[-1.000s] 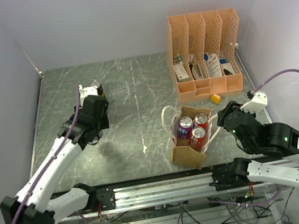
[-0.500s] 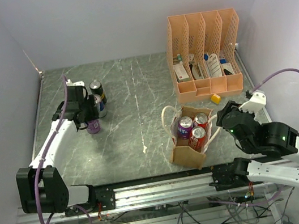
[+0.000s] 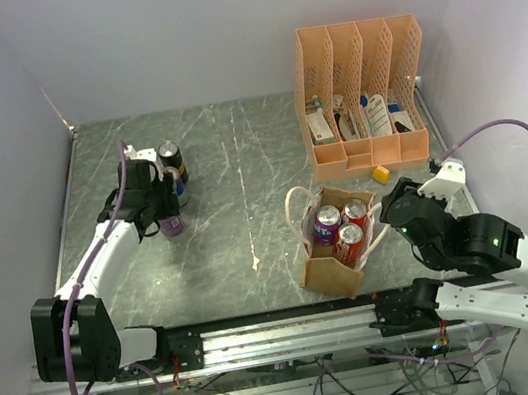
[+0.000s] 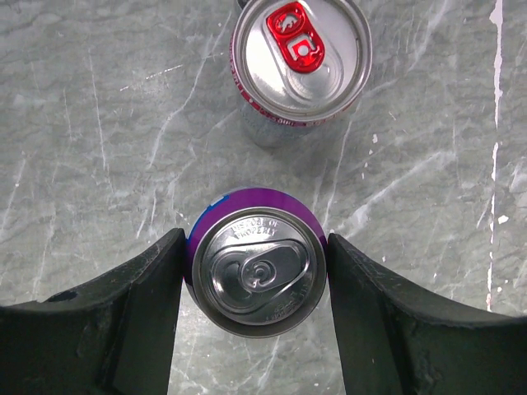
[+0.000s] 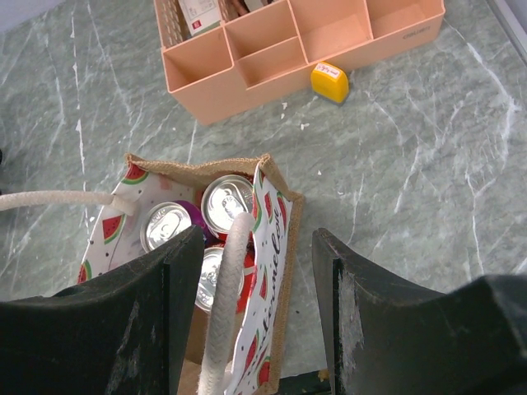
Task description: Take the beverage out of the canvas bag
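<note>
The canvas bag (image 3: 319,271) stands near the table's front edge, with watermelon-print lining and white rope handles (image 5: 224,296). It holds three cans (image 3: 349,236), also seen in the right wrist view (image 5: 229,200). My left gripper (image 3: 168,220) is at the far left, its fingers (image 4: 148,296) pressed on both sides of an upright purple can (image 4: 255,263) standing on the table. My right gripper (image 5: 255,243) is open above the bag's right wall (image 5: 276,247), with one rope handle between its fingers. In the top view this gripper (image 3: 393,212) is just right of the bag.
A silver can with a red tab (image 4: 300,58) stands just beyond the purple can, and a dark can (image 3: 170,154) stands behind that. A peach perforated file organizer (image 3: 363,90) with packets is at the back right. A small yellow object (image 3: 380,174) lies before it.
My left gripper has lowered the purple can to the table. The right arm has barely moved.
</note>
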Tool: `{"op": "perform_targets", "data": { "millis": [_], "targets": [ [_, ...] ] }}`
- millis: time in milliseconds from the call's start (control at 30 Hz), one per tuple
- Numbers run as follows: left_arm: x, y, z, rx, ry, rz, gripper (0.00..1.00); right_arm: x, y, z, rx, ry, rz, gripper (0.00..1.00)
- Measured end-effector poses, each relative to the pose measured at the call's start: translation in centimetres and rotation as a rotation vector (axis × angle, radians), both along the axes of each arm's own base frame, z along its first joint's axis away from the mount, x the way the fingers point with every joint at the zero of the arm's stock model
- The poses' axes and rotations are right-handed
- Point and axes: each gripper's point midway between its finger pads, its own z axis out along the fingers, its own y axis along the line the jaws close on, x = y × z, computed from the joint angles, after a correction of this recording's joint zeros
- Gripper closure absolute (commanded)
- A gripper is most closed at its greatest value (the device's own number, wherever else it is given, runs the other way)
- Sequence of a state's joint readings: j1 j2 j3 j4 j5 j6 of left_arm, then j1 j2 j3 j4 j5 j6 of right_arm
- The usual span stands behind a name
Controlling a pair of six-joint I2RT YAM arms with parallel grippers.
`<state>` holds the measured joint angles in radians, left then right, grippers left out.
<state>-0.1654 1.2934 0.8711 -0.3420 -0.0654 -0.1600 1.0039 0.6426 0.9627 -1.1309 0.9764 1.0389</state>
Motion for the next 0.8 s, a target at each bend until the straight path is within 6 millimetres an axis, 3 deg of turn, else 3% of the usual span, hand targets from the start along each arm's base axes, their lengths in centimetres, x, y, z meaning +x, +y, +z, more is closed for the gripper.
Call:
{"op": "perform_targets", "data": {
  "millis": [533, 800],
  "targets": [
    [0.6, -0.1, 0.3, -0.001, -0.03, -0.01, 0.92, 0.0, -0.1, 0.1, 0.007, -0.005, 0.0, 0.45],
    [0.6, -0.2, -1.0, -0.002, 0.008, -0.007, 0.86, -0.1, -0.1, 0.2, 0.012, -0.008, 0.0, 0.45]
  ]
}}
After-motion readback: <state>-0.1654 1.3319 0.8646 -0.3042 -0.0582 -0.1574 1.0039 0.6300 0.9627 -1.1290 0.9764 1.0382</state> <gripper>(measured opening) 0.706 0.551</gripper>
